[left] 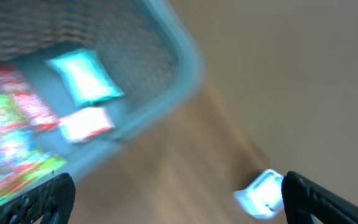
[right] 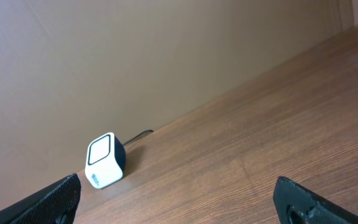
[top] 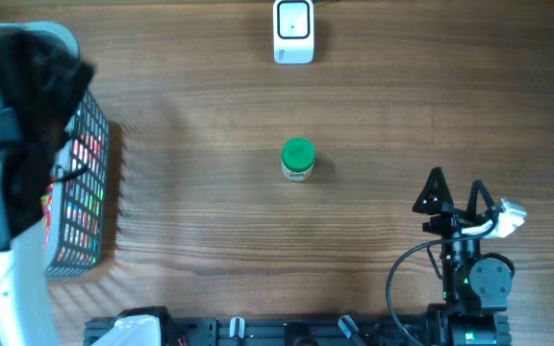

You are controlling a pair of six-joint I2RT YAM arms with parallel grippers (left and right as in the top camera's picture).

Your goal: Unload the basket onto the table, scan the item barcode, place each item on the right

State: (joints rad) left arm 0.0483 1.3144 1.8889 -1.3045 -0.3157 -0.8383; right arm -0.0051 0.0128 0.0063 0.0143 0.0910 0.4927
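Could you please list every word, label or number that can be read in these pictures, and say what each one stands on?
No text can be read in any view.
Scanner: a small blue mark low on its front, too small to read.
Packets in the basket: the print is blurred.
Green-capped bottle: the label is too small to read.

A small container with a round green lid and a white body stands upright near the middle of the counter, alone on the bare wood. The scanner, a white box with a dark square window, sits at the middle of the far edge, well apart from the container.
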